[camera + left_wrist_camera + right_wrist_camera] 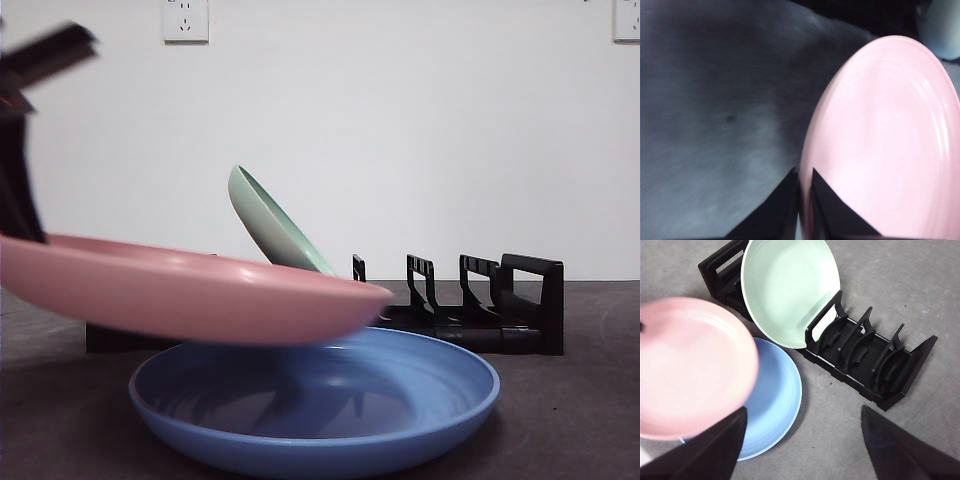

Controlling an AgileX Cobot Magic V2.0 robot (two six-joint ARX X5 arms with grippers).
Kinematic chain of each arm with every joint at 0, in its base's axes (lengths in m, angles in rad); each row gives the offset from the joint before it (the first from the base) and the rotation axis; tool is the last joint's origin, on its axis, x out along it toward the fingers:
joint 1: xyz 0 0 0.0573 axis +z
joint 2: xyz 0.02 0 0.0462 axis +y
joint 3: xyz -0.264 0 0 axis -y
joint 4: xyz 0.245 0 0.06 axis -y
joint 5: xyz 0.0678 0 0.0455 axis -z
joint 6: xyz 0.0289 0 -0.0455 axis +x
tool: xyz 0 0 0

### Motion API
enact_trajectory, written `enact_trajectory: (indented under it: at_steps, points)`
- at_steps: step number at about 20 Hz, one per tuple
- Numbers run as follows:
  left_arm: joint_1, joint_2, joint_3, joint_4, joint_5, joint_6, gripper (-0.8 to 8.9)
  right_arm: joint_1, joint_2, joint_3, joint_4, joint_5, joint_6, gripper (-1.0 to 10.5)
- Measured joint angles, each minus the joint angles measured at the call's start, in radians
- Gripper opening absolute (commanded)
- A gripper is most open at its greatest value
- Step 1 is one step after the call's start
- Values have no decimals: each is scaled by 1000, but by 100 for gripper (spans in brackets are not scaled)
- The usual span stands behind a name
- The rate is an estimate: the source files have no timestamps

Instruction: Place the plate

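Observation:
My left gripper (804, 176) is shut on the rim of a pink plate (890, 140) and holds it in the air, almost level, above the table. In the front view the pink plate (190, 290) hangs over a blue plate (320, 400) that lies flat on the table, and the left arm (25, 120) comes in at the top left. A pale green plate (272, 225) stands tilted in a black dish rack (480, 305). My right gripper (802, 440) is open and empty, high above the rack (865, 360) and the plates (690, 365).
The rack has several free slots to the right of the green plate (790, 287). The blue plate (775, 400) lies in front of the rack. A white wall with sockets (185, 20) stands behind the grey table (580, 420).

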Motion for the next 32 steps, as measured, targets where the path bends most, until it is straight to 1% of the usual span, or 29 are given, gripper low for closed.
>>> enact_trajectory:
  at_steps: [4,6,8,14,21,23,25,29,30,32]
  points:
    - [-67,142,0,129,-10,-32,16,0,0,0,0,0,0,362]
    - [-89,193,0,164,-10,-45,16,0,0,0,0,0,0,362]
    - [-104,232,1,182,-18,-49,16,0,0,0,0,0,0,362]
    - [-158,323,60,207,-108,-50,16,0,0,0,0,0,0,362]
    - [-183,385,62,234,-114,-47,22,0,0,0,0,-3,0,362]
    - [-185,386,62,235,-115,-47,54,0,0,0,0,-3,0,362]
    - [-186,388,63,238,-113,-47,164,0,0,0,0,-3,0,362]
    - [-190,388,74,211,-108,-44,303,0,0,0,0,-3,0,362]
    - [-190,388,79,188,-108,-40,318,0,0,0,0,-3,0,362]
    - [-189,388,95,135,-108,-12,318,0,0,0,0,-3,0,362]
